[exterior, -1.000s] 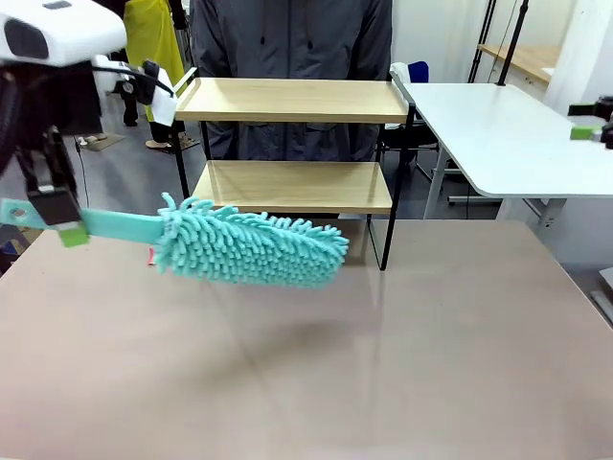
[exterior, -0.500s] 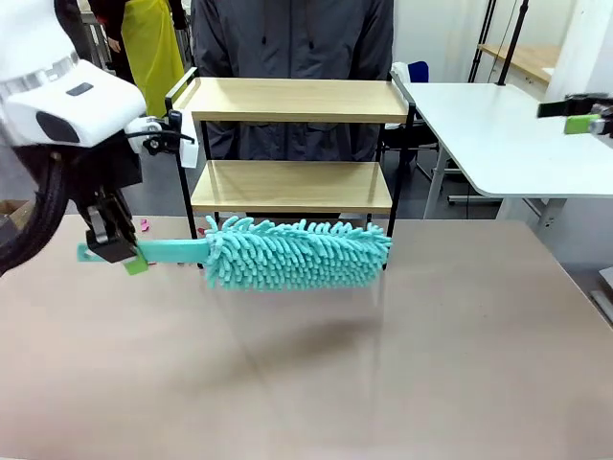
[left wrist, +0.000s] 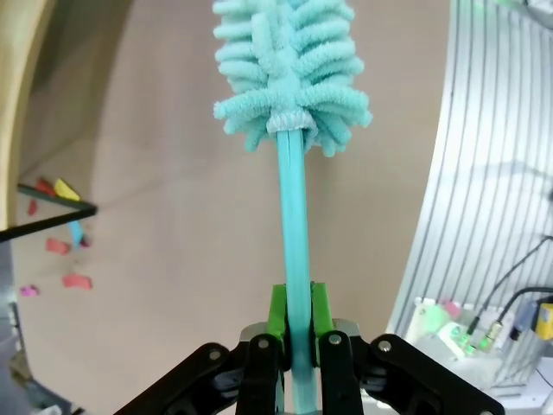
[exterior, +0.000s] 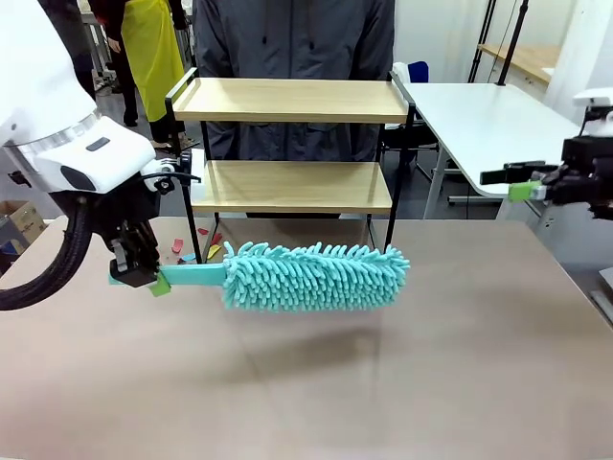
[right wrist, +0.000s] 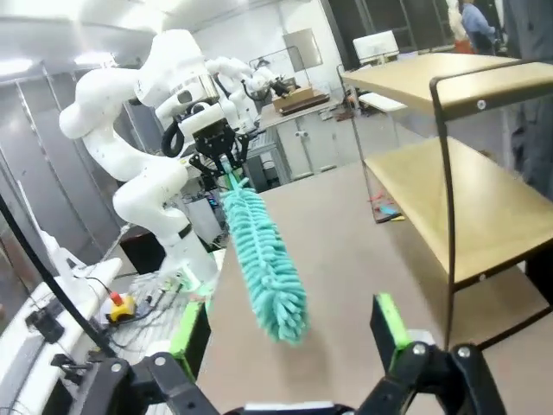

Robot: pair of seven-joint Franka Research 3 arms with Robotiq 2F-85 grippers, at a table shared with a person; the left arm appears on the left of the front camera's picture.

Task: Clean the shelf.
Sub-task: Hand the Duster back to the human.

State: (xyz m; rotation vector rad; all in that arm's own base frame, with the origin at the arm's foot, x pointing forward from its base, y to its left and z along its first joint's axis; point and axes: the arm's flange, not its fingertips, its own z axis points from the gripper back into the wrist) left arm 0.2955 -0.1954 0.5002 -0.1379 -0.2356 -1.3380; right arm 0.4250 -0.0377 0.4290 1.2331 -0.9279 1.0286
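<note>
Brown tabletop (exterior: 402,383) spreads wide in front of you, and at twelve o'clock on its far edge stands the shelf (exterior: 292,187) — two pale wooden boards in a thin black frame, a person (exterior: 292,38) standing right behind it. Both boards look bare from here; some small coloured scraps (exterior: 192,247) lie on the tabletop at about ten o'clock, down by the shelf's left legs.

Next in size, the teal duster (exterior: 311,276): fluffy head lying level, hanging just in front of the shelf and a little below its lower board, not touching it as far as I can tell. Its flat handle runs out toward nine o'clock into your left gripper (exterior: 139,273), and the wrist view shows it plainly — the green pads (left wrist: 278,316) are clamped tight on that handle, one on each side.

Your right gripper (exterior: 522,187) sits off at three o'clock, well apart from the shelf, jaws spread and holding nothing.

So, the step in hand looks like handing the duster over to your right gripper. My advice: hold the duster steady, keep the handle level, then bring the open right jaws in toward nine and close them on the duster. Mind the black uprights at either end — a snag there could twist the handle in the pads.
</note>
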